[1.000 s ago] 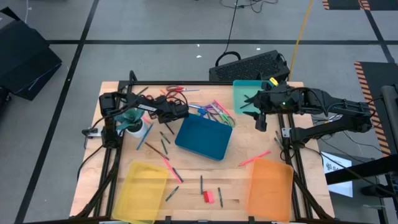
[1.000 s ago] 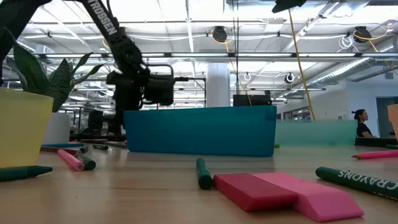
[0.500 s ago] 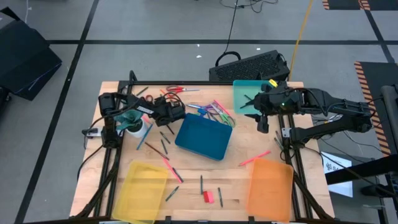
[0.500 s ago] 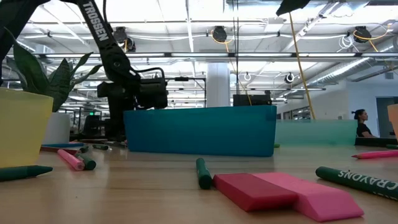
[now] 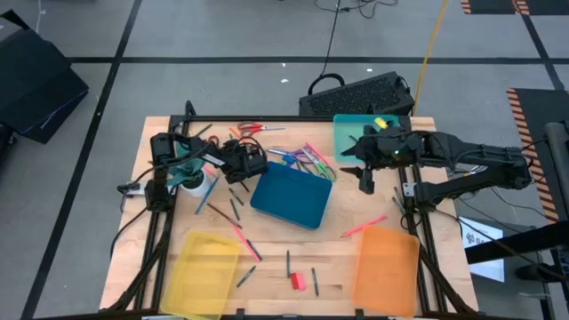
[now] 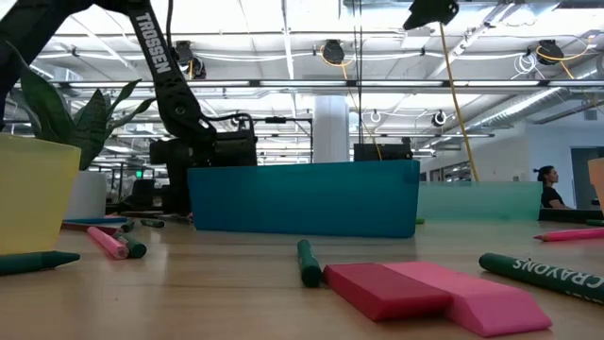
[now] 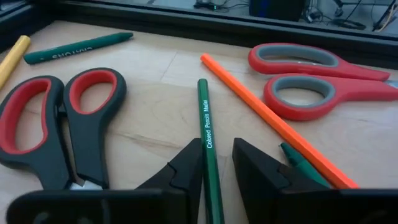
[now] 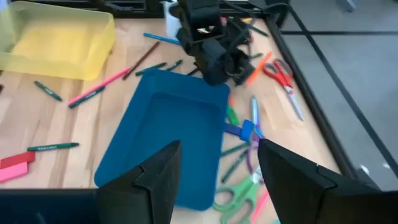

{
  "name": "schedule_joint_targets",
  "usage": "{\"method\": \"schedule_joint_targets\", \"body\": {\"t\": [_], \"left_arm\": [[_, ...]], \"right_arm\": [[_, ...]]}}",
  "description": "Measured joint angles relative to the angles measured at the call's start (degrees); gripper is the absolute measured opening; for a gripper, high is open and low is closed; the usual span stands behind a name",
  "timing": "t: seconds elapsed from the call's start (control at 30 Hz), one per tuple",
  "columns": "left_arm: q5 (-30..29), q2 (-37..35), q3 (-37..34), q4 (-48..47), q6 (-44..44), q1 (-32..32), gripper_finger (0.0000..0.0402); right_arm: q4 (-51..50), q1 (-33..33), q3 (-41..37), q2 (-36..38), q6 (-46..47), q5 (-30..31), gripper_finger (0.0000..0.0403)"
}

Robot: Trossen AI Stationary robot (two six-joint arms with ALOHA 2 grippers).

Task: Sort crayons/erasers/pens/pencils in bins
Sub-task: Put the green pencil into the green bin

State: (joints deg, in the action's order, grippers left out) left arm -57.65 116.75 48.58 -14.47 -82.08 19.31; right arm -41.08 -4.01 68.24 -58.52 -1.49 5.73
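Evidently the left gripper (image 7: 217, 168), low near the table's (image 5: 169, 129) far edge, narrowly straddles a green pencil (image 7: 205, 124) for picking; the right gripper (image 8: 217, 165) waits, spread.

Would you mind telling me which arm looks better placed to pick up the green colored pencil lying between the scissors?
The left. Its end effector is low over the table with its fingers straddling the green colored pencil. The right end effector hangs open above the table near the teal bin, farther away.
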Motion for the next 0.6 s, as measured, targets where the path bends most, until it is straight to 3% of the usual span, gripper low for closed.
{"method": "schedule_joint_targets", "body": {"t": [0.13, 0.33, 0.6], "left_arm": [[0.1, 0.0, 0.1, -0.1, 1.2, 0.0, 0.0085], [0.3, 0.1, 0.4, -0.2, 3.4, -0.2, 0.0020], [3.1, -1.2, 0.5, -2.2, 6.2, 0.3, 0.0023]], "right_arm": [[3.5, 0.0, -2.8, -0.1, -2.4, 0.6, 0.0205], [4.5, 0.0, -2.9, -0.6, -2.6, 4.8, 0.0205], [2.6, 0.0, -2.9, -1.2, 6.3, 4.6, 0.0205]]}}
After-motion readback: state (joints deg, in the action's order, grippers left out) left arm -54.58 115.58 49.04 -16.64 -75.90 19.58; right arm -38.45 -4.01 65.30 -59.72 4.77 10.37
